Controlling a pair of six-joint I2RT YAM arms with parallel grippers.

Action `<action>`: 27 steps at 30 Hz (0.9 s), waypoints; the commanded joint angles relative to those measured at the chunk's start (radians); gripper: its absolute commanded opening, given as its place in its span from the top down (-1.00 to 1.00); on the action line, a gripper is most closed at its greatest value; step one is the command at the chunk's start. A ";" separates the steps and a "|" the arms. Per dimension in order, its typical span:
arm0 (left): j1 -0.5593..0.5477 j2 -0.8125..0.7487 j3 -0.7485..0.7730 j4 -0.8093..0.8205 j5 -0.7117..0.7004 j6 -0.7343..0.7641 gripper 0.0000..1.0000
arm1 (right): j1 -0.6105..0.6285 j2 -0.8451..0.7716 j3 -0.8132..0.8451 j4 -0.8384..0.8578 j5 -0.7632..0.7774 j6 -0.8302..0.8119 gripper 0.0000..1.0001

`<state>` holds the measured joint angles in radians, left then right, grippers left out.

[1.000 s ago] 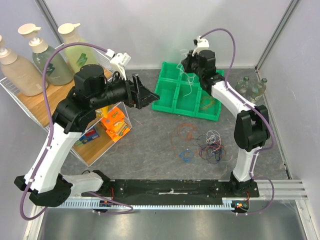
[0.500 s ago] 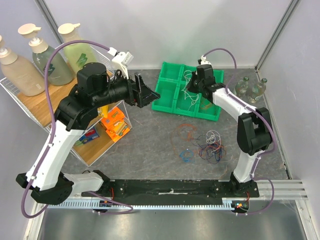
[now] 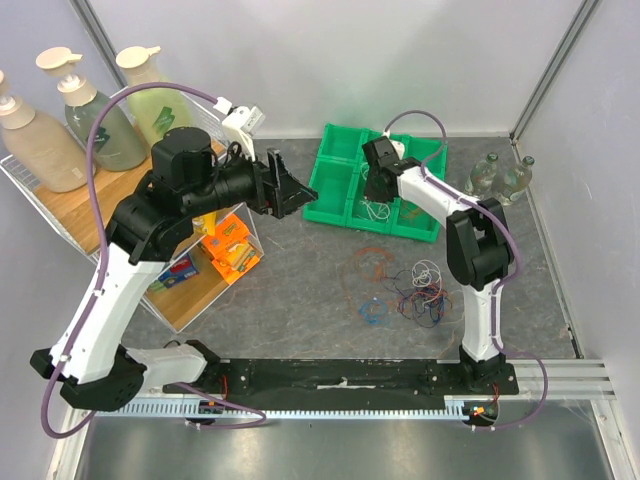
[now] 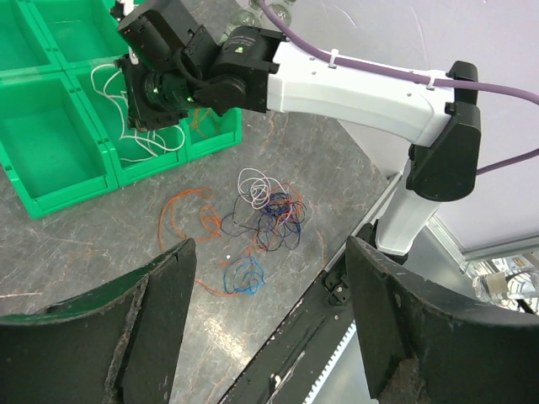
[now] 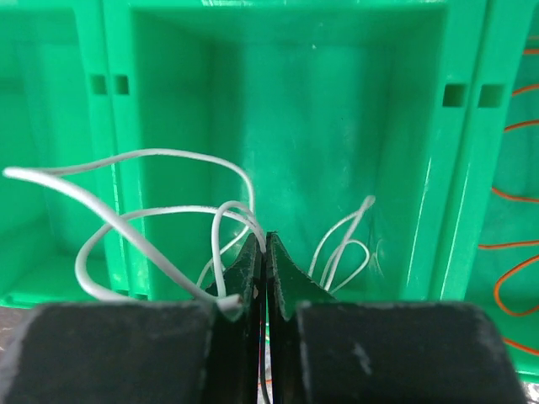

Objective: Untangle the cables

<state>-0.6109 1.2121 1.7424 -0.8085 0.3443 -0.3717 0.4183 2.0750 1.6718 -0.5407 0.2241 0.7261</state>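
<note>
The green tray (image 3: 335,195) stands at the back of the table. My right gripper (image 3: 377,193) is low in its middle compartment, shut on a white cable (image 5: 160,215) that loops out to the left of the shut fingertips (image 5: 266,241). The same cable shows in the left wrist view (image 4: 143,139). An orange cable (image 3: 418,205) lies in the tray's right compartment. On the table lie a tangle of black, blue, red and white cables (image 3: 422,290), an orange loop (image 3: 368,265) and a small blue loop (image 3: 375,311). My left gripper (image 3: 290,190) is open and empty, held high left of the tray.
A wire rack (image 3: 60,215) with soap bottles and orange boxes (image 3: 230,245) fills the left side. Glass bottles (image 3: 500,175) stand at the back right. A black rail (image 3: 340,375) runs along the near edge. The right arm (image 4: 354,80) reaches over the tray.
My right gripper has come down, from above the tray's back edge into its middle compartment, carrying the white cable. The left arm has barely moved.
</note>
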 commanded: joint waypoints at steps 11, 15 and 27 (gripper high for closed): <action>0.000 -0.037 -0.010 0.005 0.019 0.063 -0.56 | 0.002 -0.036 0.163 -0.189 -0.061 -0.146 -0.06; 0.000 -0.042 -0.037 0.008 0.035 0.071 -0.56 | 0.004 -0.079 0.197 -0.268 -0.077 -0.189 -0.07; 0.002 -0.039 -0.288 0.031 0.191 0.073 -0.51 | -0.004 -0.471 -0.171 -0.383 -0.110 -0.183 -0.11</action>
<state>-0.6109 1.1748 1.5673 -0.8047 0.4259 -0.3199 0.4187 1.7718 1.6836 -0.8375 0.1608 0.5129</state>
